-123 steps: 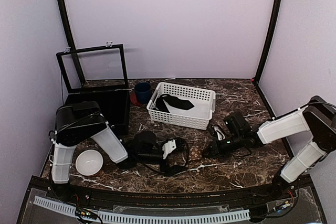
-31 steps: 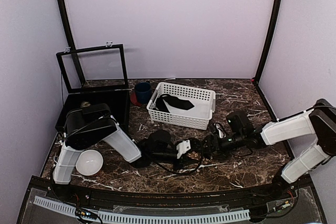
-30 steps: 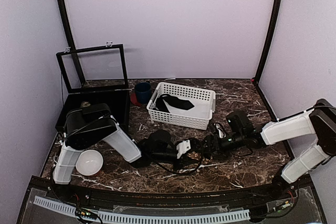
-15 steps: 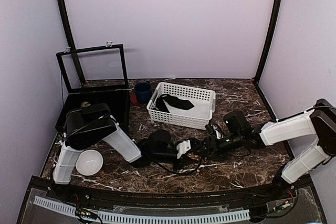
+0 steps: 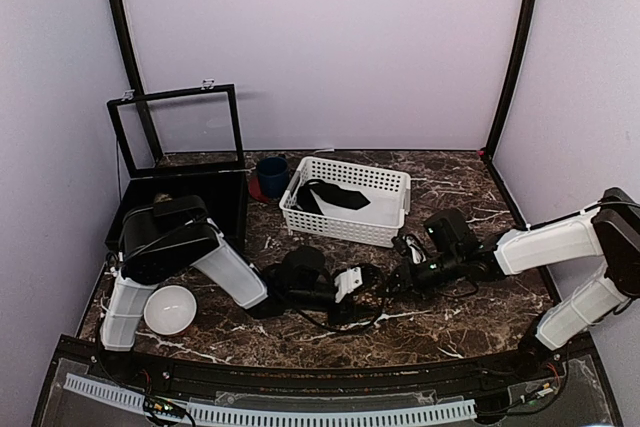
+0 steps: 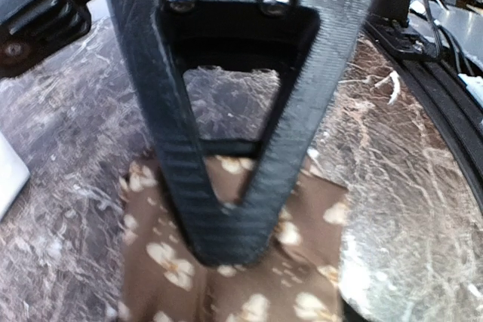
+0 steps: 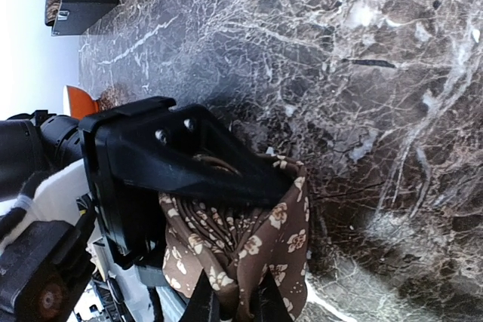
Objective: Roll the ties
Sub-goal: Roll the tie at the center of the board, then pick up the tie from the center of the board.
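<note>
A brown tie (image 7: 249,239) with tan flowers is gathered into a loose coil low over the marble table (image 5: 450,332), mid-front. My right gripper (image 7: 234,311) is shut on a fold of its cloth, coming in from the right (image 5: 392,282). From the left, my left gripper (image 5: 360,283) reaches the same coil. One of its black fingers (image 7: 189,164) lies along the coil's top. In the left wrist view that finger (image 6: 226,186) rests over the tie (image 6: 302,277); its other finger is hidden, so its state does not show.
A white basket (image 5: 385,217) behind the grippers holds a dark cloth (image 5: 335,197). A blue cup (image 5: 271,175) stands left of it. A black box (image 5: 215,209) with a raised lid is at the back left, a white bowl (image 5: 169,309) at the front left.
My right gripper's fingers have shut on a fold of the tie. Over the last few seconds my left arm moved in toward the middle and reached the coil.
</note>
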Controlling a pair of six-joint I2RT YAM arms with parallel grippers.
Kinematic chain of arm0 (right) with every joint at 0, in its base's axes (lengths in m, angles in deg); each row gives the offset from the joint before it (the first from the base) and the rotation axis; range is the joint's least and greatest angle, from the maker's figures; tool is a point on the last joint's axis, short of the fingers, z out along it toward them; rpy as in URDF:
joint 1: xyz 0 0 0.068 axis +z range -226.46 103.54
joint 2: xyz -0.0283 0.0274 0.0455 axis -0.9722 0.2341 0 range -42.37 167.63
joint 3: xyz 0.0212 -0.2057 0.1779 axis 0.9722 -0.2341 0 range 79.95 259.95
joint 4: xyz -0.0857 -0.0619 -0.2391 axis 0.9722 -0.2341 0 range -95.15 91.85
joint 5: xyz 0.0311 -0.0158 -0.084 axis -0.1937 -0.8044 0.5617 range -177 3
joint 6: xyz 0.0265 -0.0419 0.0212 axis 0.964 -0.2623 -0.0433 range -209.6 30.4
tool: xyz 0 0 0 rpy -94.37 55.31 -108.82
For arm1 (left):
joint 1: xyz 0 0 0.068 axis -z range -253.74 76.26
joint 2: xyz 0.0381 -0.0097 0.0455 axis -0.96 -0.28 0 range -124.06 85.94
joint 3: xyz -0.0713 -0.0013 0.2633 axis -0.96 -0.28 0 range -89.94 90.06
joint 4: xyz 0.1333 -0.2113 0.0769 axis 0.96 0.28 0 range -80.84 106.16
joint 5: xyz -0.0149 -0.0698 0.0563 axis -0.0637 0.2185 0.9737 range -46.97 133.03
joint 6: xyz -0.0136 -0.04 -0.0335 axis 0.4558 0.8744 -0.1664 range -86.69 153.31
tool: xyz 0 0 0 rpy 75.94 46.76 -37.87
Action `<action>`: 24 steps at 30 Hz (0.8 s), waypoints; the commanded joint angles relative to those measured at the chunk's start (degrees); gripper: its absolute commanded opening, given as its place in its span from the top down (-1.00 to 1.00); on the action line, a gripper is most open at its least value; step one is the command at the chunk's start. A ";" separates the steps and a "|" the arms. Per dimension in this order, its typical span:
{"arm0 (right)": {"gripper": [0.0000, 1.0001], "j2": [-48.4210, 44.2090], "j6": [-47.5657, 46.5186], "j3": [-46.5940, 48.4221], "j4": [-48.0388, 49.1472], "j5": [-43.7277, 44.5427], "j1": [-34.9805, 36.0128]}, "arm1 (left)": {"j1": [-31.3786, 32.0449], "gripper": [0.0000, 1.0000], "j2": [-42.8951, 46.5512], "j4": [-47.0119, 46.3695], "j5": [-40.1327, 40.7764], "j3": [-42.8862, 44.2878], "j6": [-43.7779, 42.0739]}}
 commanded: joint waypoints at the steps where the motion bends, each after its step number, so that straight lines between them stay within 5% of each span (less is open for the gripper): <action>1: 1.00 -0.31 -1.35 -0.48 -0.48 1.76 0.04 | -0.08 -0.28 1.62 7.49 0.16 -3.75 0.54; 5: 1.00 -1.72 -2.22 -0.99 0.95 1.54 -0.26 | -0.14 -0.66 4.66 5.22 0.58 -5.94 0.63; 15: 1.00 -3.88 -4.58 -2.47 7.91 -3.15 -0.34 | -0.76 -0.97 12.07 -3.87 5.09 -14.43 2.88; 24: 1.00 -5.75 -9.77 -0.56 9.08 -6.11 0.52 | -1.05 -0.98 14.85 -4.67 8.79 -16.19 4.32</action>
